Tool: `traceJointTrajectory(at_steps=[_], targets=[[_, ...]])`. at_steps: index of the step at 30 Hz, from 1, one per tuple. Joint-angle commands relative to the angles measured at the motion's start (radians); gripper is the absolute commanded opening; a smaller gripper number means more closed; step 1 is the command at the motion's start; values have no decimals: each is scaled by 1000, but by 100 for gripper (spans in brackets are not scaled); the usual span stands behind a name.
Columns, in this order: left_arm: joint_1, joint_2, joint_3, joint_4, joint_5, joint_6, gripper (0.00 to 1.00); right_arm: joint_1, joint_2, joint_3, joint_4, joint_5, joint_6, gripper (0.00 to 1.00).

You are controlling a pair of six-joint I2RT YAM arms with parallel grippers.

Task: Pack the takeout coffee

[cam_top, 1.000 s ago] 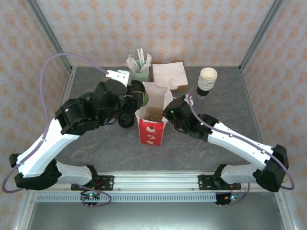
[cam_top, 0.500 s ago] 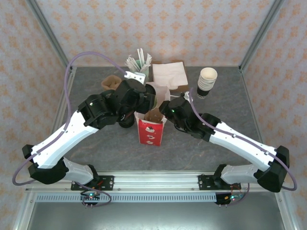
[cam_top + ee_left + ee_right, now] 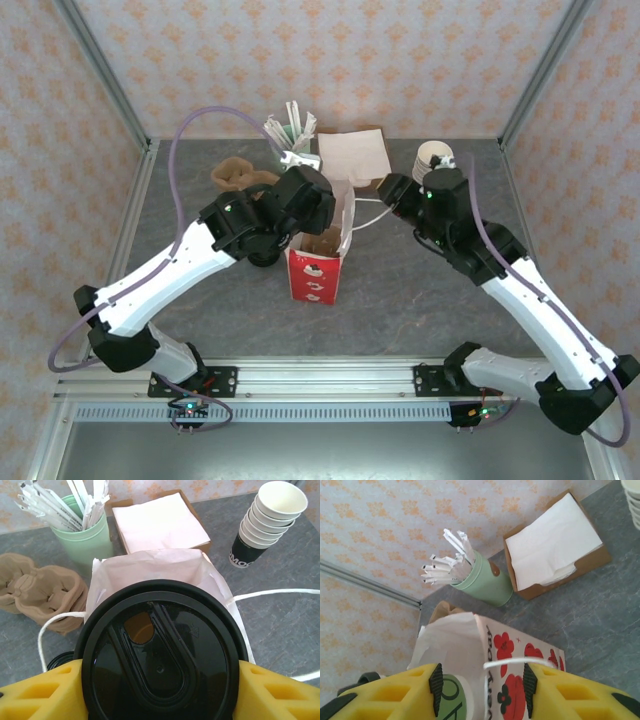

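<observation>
Left pincer clamped on takeout coffee over red bag mouth; right pincer part-open, gripping nothing. Risk: cup snags rim, unbraced bag tips.

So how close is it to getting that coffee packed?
Partway. Done: the takeout coffee has its lid on and is picked up, and the red bag stands open. In hand: the left end effector grips the cup at the bag's mouth; the right end effector is open beside the bag. Left: lowering the cup inside and letting go.
</observation>
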Motion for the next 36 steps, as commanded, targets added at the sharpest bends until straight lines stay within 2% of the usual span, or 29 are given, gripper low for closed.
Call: traceJointTrajectory(at_steps=[1, 4, 8, 21, 28, 36], targets=[[10, 22, 30, -5, -60, -41, 65, -73, 42, 40, -40, -191, -116, 47], [14, 40, 33, -4, -68, -51, 65, -107, 98, 82, -51, -310, -174, 47], [20, 71, 45, -13, -91, -51, 65, -120, 180, 144, -81, -407, -271, 48], [52, 140, 46, 2, -81, -105, 65, -164, 332, 195, -85, -516, -477, 52], [61, 169, 25, 35, -71, -124, 65, -164, 427, 249, -96, -607, -504, 52], [83, 188, -23, 74, -47, -142, 65, -165, 462, 270, -114, -597, -507, 51]])
